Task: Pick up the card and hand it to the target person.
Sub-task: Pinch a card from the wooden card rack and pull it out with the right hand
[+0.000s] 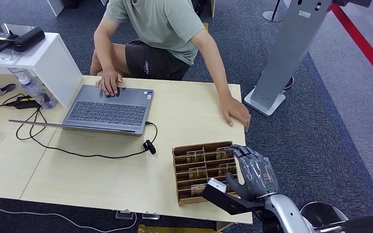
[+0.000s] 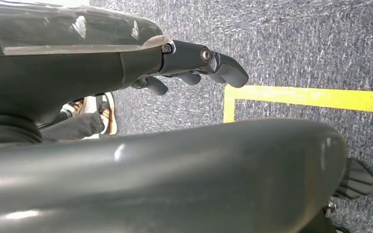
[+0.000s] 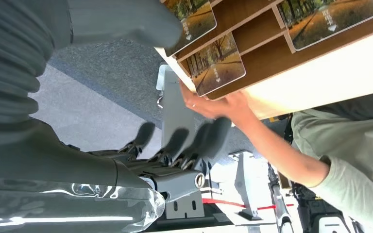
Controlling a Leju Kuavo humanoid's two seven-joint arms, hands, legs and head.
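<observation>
A brown cardboard rack point(image 1: 177, 170) stands at the table's near right corner, with several cards point(image 1: 196, 156) printed with autumn trees in its slots. My right hand point(image 1: 253, 171) hovers over the rack's right side with fingers apart and nothing in it. In the right wrist view the thumb point(image 3: 126, 19) and fingers point(image 3: 175, 141) stand apart beside the cards point(image 3: 218, 63). A person in a green shirt point(image 1: 162, 22) sits across the table, one hand point(image 1: 235, 112) flat on the table just beyond the rack. My left hand point(image 2: 199, 60) hangs empty above the floor.
An open laptop point(image 1: 109, 109) lies mid-table under the person's other hand point(image 1: 109, 82), with black cables point(image 1: 92, 154) trailing from it. A white box point(image 1: 39, 58) and a water bottle point(image 1: 36, 90) stand at the far left. A grey stand point(image 1: 291, 53) rises right of the table.
</observation>
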